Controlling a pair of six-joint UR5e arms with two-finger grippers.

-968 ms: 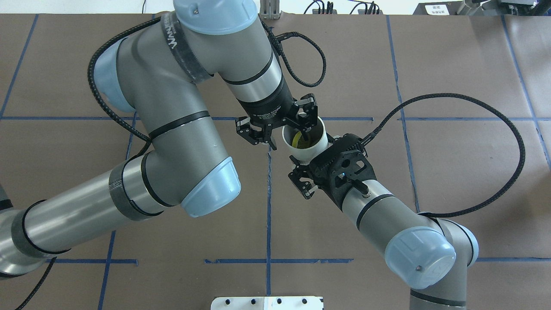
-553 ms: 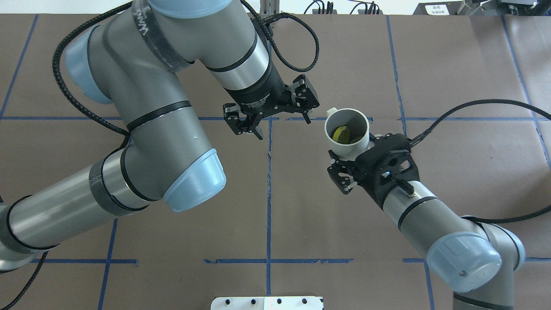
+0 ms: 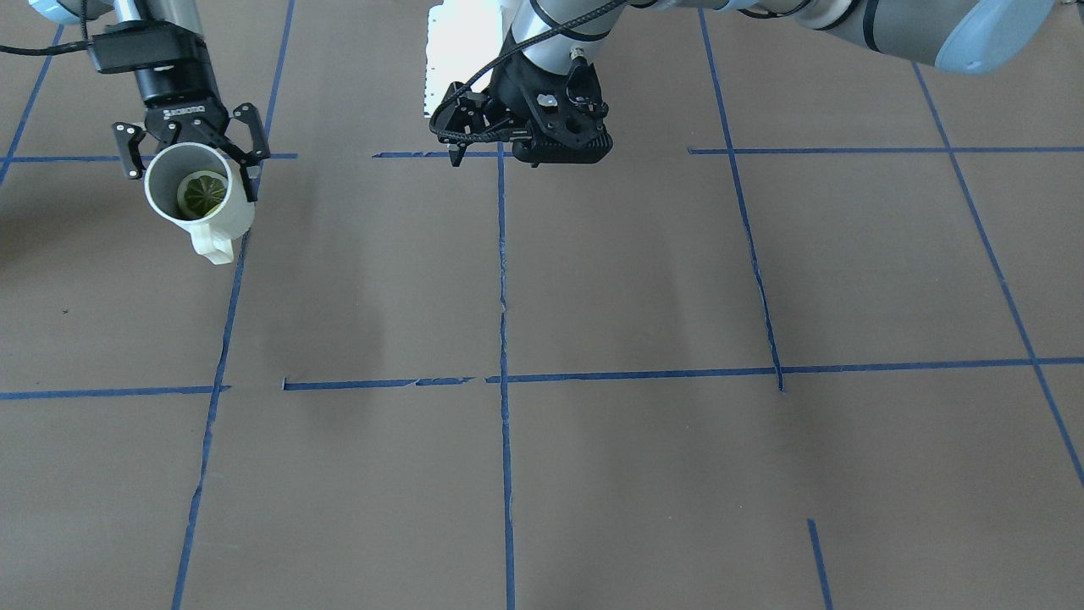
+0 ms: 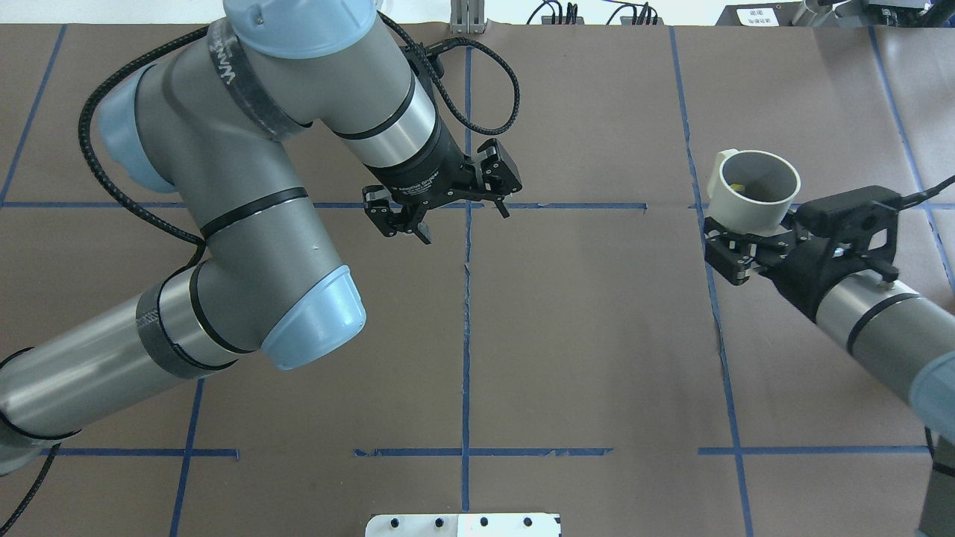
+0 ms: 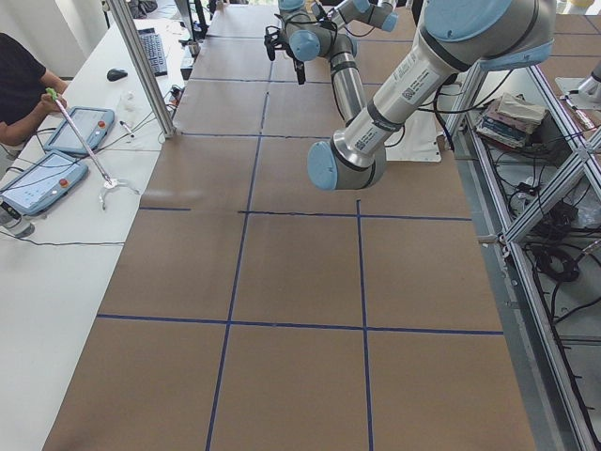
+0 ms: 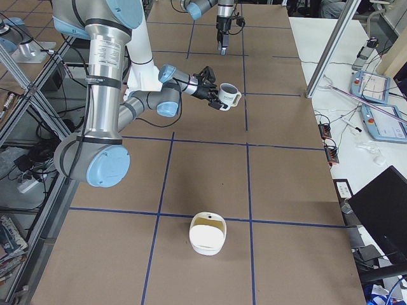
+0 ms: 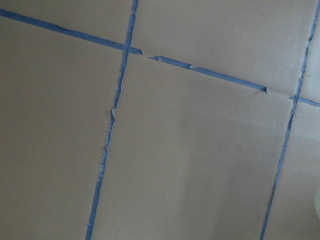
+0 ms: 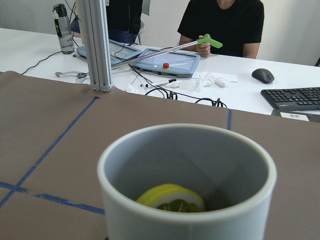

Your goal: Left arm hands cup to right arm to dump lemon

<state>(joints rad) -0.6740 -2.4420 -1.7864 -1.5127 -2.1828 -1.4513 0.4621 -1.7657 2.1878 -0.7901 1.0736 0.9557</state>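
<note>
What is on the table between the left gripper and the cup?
Nothing: in the overhead view only bare table with blue tape lines lies between the open left gripper and the cup.

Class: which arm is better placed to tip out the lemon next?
Right: its fingers grip the cup, lemon inside; the left gripper hangs open, empty, far off.

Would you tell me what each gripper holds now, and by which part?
The right gripper clasps the cup by its outer body, opposite the handle; the left gripper is open and empty.
</note>
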